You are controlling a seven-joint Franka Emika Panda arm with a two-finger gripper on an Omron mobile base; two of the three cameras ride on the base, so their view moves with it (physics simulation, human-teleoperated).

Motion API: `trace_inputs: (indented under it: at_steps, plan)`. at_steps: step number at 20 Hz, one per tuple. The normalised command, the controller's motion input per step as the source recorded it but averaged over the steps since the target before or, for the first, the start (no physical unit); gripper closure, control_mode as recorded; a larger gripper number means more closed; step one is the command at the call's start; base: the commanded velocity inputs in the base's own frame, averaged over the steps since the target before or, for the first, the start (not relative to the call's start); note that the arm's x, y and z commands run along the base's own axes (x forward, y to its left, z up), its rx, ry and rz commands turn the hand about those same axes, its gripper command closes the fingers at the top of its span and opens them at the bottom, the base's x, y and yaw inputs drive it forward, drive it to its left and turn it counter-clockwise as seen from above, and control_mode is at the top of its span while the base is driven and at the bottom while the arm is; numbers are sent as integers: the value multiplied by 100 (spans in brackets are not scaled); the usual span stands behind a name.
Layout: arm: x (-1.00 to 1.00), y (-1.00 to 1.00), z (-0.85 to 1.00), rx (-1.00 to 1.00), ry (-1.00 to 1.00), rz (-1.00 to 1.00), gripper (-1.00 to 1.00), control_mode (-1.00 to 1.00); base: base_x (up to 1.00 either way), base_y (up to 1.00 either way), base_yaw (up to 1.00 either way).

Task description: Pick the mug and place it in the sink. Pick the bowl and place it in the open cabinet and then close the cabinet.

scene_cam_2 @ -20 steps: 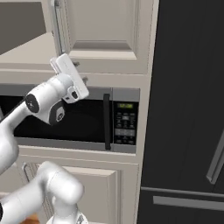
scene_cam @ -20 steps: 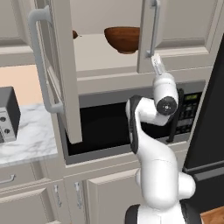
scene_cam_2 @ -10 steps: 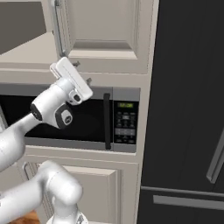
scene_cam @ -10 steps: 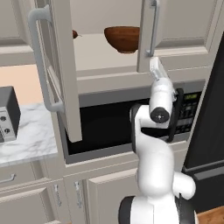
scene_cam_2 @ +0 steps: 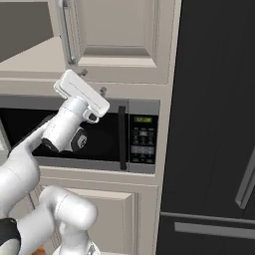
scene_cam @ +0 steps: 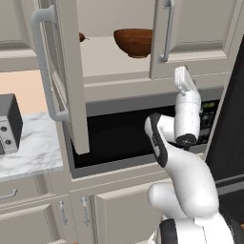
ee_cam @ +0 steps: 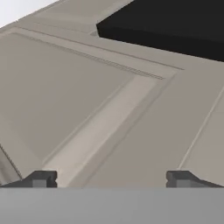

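Observation:
The dark reddish-brown wooden bowl [scene_cam: 136, 42] sits on the shelf inside the open upper cabinet [scene_cam: 109, 59], apart from my hand. The cabinet's left door [scene_cam: 69, 76] swings wide toward me. Its right door [scene_cam: 195, 28] [scene_cam_2: 117, 37] stands shut. My gripper [scene_cam: 181, 71] [scene_cam_2: 92, 82] [ee_cam: 111, 178] is open and holds nothing. It sits just below the right door's bottom edge and faces its beige panel, right of and lower than the bowl. The mug and the sink are out of view.
A black built-in microwave [scene_cam: 119, 138] [scene_cam_2: 142, 134] runs under the cabinet, behind my forearm. A black fridge [scene_cam_2: 214, 124] stands to the right. A toaster [scene_cam: 7, 126] rests on the marble counter [scene_cam: 28, 152] at the left. A small brown round object [scene_cam: 83, 37] lies at the shelf's back.
The jaws have spread wider. My forearm has swung more upright and the hand has shifted slightly right under the right door. The bowl stays on the shelf.

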Motion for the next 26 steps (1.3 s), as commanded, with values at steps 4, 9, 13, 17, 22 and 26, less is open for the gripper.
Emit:
trace_inputs:
  at_steps: [4,9,13,17,22,26]
  plan:
    - [-100,0,100,0,0,0,-100,-100,0,0,0]
    - [-100,20,43,0,12,0,-100,-100,0,0,0]
    - [-100,57,-1,0,5,0,-100,-100,0,0,0]
    - [-100,56,10,0,-15,0,-100,-100,0,0,0]
    - [-100,26,47,3,2,0,-100,-100,0,0,0]
    - [-100,31,12,4,5,0,-100,-100,0,0,0]
